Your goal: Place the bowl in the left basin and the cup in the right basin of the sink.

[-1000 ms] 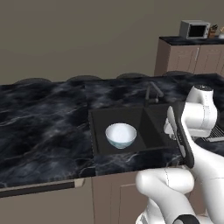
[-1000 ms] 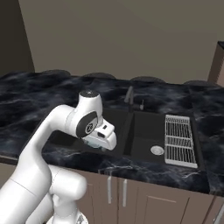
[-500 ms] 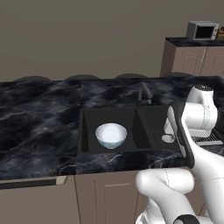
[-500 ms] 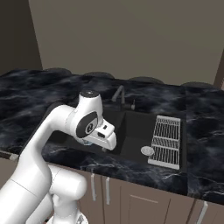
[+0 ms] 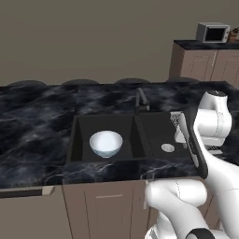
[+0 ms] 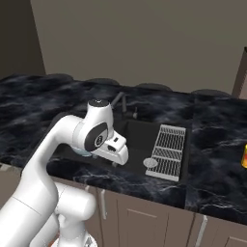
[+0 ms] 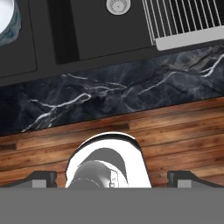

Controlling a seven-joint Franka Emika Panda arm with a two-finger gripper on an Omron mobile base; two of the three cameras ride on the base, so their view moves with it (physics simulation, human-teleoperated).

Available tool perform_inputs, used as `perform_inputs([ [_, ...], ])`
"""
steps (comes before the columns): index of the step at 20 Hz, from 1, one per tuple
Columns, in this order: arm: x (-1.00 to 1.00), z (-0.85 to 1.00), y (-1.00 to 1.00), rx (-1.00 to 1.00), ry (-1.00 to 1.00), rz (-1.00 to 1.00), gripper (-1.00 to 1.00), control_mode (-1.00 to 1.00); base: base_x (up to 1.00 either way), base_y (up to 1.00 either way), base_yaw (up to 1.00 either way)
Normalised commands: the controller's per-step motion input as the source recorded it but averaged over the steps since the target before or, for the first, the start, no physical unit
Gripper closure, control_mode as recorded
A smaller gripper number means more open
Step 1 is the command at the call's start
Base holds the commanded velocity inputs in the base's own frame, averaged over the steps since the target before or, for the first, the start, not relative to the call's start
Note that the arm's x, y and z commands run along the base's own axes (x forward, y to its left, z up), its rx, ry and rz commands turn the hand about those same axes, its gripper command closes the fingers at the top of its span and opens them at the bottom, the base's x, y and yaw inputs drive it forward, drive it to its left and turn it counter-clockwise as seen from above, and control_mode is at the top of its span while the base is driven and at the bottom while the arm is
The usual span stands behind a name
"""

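The white bowl [image 5: 106, 143] sits upright in the left basin [image 5: 84, 133] of the black sink [image 5: 135, 161]. To its right, the right basin [image 5: 156, 130] holds its silver drain [image 5: 167, 147] and a wire rack. In the hand view the bowl [image 7: 6, 22] shows at the top left and the drain [image 7: 118, 5] at the top. My gripper [image 7: 112, 178] is open with nothing between its fingers, hanging above the counter's front edge in front of the sink. In the right base view the gripper [image 6: 116, 163] hangs before the sink. A yellow cup [image 6: 244, 157] stands on the counter at the far right, cut off by the picture's edge.
A wire rack [image 6: 169, 150] lies over the right side of the sink. The dark faucet [image 5: 141, 99] rises behind the divider. Black marbled counter [image 5: 32, 126] stretches to both sides. A microwave [image 5: 213, 32] stands on a far cabinet. Wooden floor [image 7: 175, 131] shows below the counter edge.
The whole scene has slid left in both base views, so the base has driven to the right. The bowl stays in the left basin and the gripper stays open.
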Motion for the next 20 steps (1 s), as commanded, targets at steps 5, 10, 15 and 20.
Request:
perform_inputs([
  [5,0.0,0.0,0.0,0.0,0.0,0.0,-1.0,1.0,-0.02,-0.41,0.0],
  [10,0.0,0.0,0.0,0.0,0.0,0.0,-1.0,1.0,0.0,-0.38,0.0],
  [15,0.0,0.0,0.0,0.0,0.0,0.0,-1.0,1.0,0.0,-0.41,0.02],
  [20,0.0,0.0,0.0,0.0,0.0,0.0,-1.0,1.0,0.0,-0.44,0.0],
])
